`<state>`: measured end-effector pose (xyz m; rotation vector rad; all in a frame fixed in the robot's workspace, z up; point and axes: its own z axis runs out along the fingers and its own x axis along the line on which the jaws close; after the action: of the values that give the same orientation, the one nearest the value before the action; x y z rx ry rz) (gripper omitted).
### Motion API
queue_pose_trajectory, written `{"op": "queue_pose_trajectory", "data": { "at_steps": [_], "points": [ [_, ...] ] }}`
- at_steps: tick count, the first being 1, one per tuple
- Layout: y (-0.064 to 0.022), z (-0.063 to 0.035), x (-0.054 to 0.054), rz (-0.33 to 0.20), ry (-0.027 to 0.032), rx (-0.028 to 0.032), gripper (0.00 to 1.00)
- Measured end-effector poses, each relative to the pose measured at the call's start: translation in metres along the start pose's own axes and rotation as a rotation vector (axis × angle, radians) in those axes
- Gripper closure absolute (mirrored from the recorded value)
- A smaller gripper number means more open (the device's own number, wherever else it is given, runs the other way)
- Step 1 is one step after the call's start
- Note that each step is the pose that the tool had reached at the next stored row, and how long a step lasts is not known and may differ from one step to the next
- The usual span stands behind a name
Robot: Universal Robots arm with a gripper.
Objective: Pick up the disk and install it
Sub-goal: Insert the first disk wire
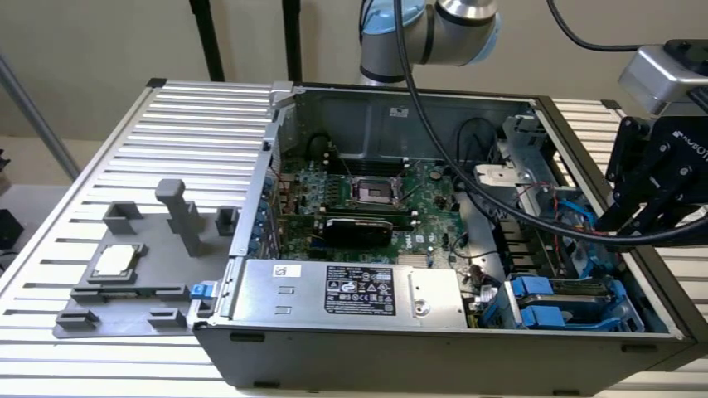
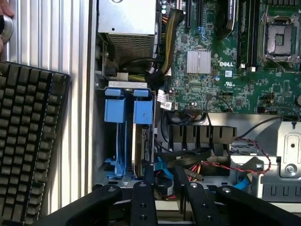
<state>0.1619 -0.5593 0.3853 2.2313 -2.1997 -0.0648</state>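
Disk point(image 2: 142, 146) stands edgewise in blue drive cage point(image 1: 632, 308), near corner of open computer case point(image 1: 443, 352), toward tabletop point(image 1: 199, 108) near edge, exterior view's right. Gripper point(image 2: 164, 168) hovers just above cage, fingers point(image 2: 142, 197) spread, holding nothing. Motherboard point(image 1: 366, 199) beyond.

1 open computer case point(image 1: 443, 352) sits on 1 bench point(image 1: 210, 116). Inside are 1 motherboard point(image 1: 426, 207), 1 power supply point(image 1: 343, 290), 2 blue drive handles point(image 1: 533, 286) at the exterior view's lower right, and 1 disk point(image 2: 140, 146). 1 grey fixture point(image 1: 122, 294) carries 1 silver chip point(image 1: 115, 261). 1 keyboard point(image 2: 28, 141). 1 tool point(image 2: 164, 170), 2 fingers point(image 2: 143, 193).
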Motion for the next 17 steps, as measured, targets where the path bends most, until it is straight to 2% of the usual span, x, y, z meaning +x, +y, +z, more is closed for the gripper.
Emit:
{"op": "queue_pose_trajectory", "data": {
  "at_steps": [3,8,12,15,17],
  "points": [
    [-0.0028,0.0045,-0.001,-0.003,0.0108,-0.0002,0.69],
    [-0.0057,0.0137,-0.006,-0.008,0.0188,-0.0005,0.69],
    [-0.0067,0.0195,-0.010,-0.013,0.0319,-0.0008,0.69],
    [-0.0070,0.0233,-0.013,-0.016,0.0390,-0.0009,0.69],
    [-0.0069,0.0249,-0.015,-0.023,0.0408,-0.0010,0.61]
  ]
}}
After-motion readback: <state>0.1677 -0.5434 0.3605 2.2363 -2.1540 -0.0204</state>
